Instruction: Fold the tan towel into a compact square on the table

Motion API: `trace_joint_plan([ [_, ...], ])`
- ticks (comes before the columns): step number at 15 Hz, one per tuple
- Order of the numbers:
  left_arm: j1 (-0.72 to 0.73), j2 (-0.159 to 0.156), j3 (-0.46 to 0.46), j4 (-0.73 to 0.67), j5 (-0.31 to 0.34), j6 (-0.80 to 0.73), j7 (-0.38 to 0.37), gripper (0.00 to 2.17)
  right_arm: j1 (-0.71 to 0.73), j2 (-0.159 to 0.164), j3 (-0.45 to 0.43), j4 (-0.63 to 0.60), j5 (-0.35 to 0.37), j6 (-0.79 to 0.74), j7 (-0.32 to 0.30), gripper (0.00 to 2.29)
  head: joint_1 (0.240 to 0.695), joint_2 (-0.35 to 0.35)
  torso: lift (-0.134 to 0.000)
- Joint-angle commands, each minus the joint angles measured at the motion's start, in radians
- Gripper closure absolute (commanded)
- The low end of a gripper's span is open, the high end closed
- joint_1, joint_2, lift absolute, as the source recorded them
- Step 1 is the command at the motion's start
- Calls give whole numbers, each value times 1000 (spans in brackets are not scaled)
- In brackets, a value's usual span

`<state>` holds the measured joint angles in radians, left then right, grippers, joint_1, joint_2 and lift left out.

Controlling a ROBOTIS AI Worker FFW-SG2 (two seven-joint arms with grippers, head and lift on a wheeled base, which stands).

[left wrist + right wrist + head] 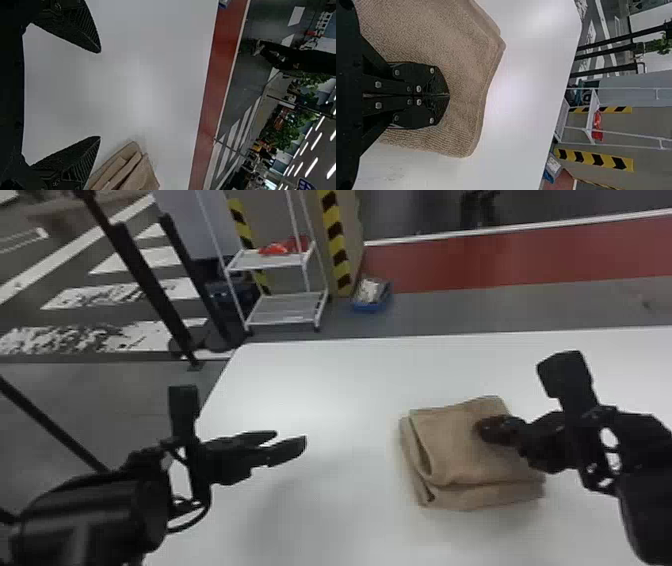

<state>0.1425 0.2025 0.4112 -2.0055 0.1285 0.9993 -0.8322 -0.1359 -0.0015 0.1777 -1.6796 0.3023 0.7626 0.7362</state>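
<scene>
The tan towel [460, 445] lies folded in a thick, roughly square stack on the white table, its layered folds toward the left and front. My right gripper [482, 431] is over the towel's right part, at its top surface; in the right wrist view the fingers of the right gripper [448, 95] are pressed together above the towel [466, 51]. Whether they touch the cloth I cannot tell. Left of the towel, my left gripper [291, 442] stands open above the table. The left wrist view has the left gripper [100, 95] with nothing between its fingers, and the towel [136, 174] beyond one finger.
The white table [325, 390] has its left edge beneath the left arm and its far edge beyond the towel. On the floor behind stand a white shelf rack [285, 310], black posts and a blue bin [371, 296].
</scene>
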Motion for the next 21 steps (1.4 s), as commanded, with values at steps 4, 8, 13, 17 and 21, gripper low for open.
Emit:
trace_joint_plan([
  [4, -95, -15, -140, 83, -53, -144, -73, 1332, 98, 2, -30, -249, -12, 255, 37, 2010, 695, 246, -123],
  [8, -245, -40, -232, 274, -84, -175, -82, 2145, 248, 2, -41, -496, -12, 479, 94, 2010, 695, 186, -123],
  [13, -351, -54, -330, 485, -144, -423, -245, 2145, 318, 2, -86, -583, 3, 581, 95, 2010, 695, 106, -123],
  [17, -402, -75, -390, 606, -264, -552, -263, 2145, 254, 2, -63, -491, 37, 571, 72, 2010, 695, 37, -123],
  [21, -412, -95, -445, 668, -377, -650, -153, 2145, 196, 2, -38, -399, 54, 528, 48, 2010, 695, 25, -123],
])
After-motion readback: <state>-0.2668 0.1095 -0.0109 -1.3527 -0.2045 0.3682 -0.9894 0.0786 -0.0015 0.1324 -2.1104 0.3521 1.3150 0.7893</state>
